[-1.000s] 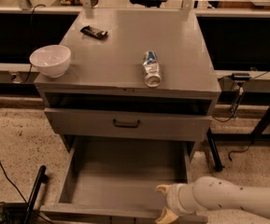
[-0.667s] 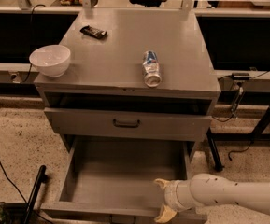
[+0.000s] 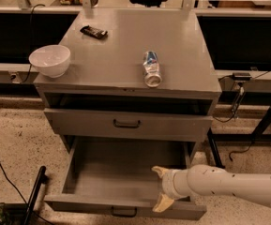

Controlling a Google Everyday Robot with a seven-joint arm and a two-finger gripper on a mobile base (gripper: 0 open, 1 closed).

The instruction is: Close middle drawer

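Observation:
The grey metal cabinet (image 3: 125,64) has its middle drawer (image 3: 121,172) pulled far out; it is a wide, deep, empty tray with a low front panel and a small dark bar handle (image 3: 124,213). The top drawer (image 3: 125,124) above it stands slightly out. My gripper (image 3: 160,187) comes in from the right on a white arm (image 3: 233,186). It sits over the right front corner of the middle drawer, just behind the front panel. Its two tan fingers are spread apart and hold nothing. The lowest drawer is hidden.
On the cabinet top are a white bowl (image 3: 50,60), a crushed can (image 3: 151,68) lying on its side and a dark snack bar (image 3: 94,32). Cables (image 3: 3,172) and a black pole (image 3: 34,193) lie on the floor at left. Table legs and cables stand at right (image 3: 261,125).
My gripper has moved a little to the left and further in over the drawer's front right corner. The drawer itself has moved in slightly.

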